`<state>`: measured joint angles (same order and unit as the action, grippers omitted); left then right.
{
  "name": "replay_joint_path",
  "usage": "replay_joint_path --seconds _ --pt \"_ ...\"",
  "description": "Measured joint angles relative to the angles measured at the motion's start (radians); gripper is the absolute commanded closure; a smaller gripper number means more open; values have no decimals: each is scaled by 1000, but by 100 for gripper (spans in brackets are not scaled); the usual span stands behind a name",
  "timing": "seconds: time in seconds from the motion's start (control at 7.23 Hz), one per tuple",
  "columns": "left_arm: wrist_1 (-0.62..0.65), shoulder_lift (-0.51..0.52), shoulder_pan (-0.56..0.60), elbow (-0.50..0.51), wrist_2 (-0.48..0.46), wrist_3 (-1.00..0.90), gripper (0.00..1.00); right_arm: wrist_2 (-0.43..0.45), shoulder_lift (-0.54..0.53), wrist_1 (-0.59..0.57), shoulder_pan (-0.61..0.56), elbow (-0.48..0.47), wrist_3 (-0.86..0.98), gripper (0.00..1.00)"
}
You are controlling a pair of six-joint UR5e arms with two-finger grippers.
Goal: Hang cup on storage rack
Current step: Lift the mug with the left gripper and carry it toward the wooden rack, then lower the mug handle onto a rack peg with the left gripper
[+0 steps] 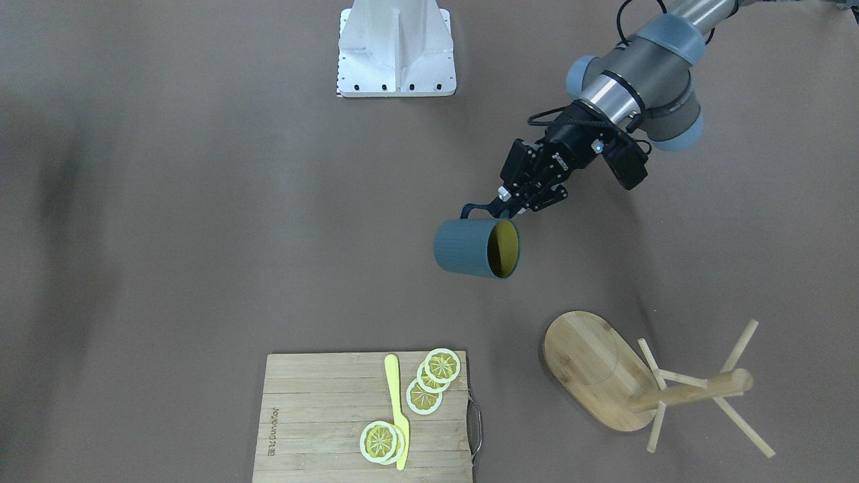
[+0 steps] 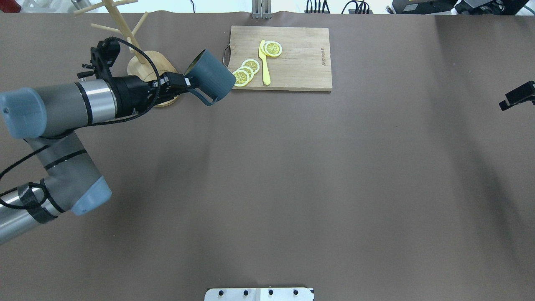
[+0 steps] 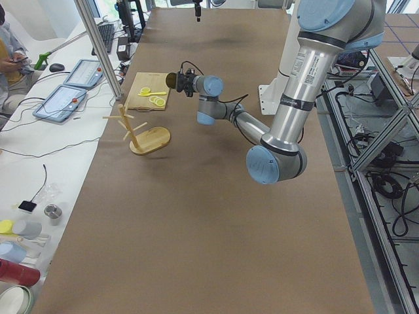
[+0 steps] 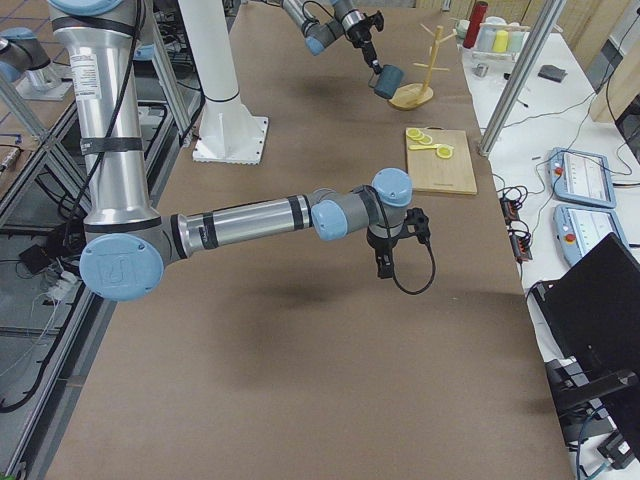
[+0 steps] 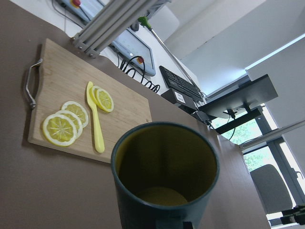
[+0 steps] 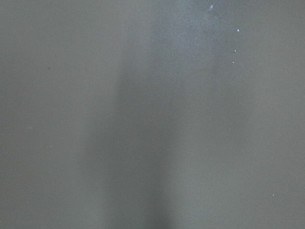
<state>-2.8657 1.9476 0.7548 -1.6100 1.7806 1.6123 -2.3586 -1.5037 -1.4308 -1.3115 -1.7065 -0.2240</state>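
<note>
I judge this to be the carrying step: the left gripper [image 1: 511, 203], clamped on the teal mug [image 1: 470, 249] at its handle [image 1: 474, 209], holds it aloft on its side near the bamboo mug tree [image 1: 694, 391], and next the handle must thread over a peg [image 1: 738, 345].

You are at a robotics lab bench; the long table under a brown sheet [image 3: 196, 229] carries a white metal pedestal [image 1: 396, 47] at its robot-side edge; grey jointed arms with pale blue caps [image 4: 250, 218] reach over it; silver aluminium frame posts [image 3: 99, 49] stand along its opposite edge, where a white side bench [image 3: 39, 140] holds grey touch-screen pendants with red buttons [image 3: 64, 101] and a black keyboard [image 5: 183, 86].
</note>
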Motion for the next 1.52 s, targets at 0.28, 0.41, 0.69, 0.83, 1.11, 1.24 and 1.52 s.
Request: replay_joint_path --seconds 0.28,0.41,0.69,0.83,1.11,1.24,1.52 --pt "-2 47 111 93 128 157 100 -2 -4 2 -5 -1 11 0" --pt "-11 78 152 137 178 252 100 1 -3 3 -6 -2 12 0" --pt "-114 103 185 208 222 441 100 7 0 3 -7 -4 12 0" --pt "-189 109 187 240 224 540 100 8 1 3 -8 -5 12 0" --pt "-277 121 196 267 216 692 100 10 2 3 -16 -9 12 0" --pt "-323 122 205 276 188 764 100 10 3 3 -21 -11 12 0" --pt "-459 124 209 337 96 891 100 11 4 2 -28 -20 12 0"
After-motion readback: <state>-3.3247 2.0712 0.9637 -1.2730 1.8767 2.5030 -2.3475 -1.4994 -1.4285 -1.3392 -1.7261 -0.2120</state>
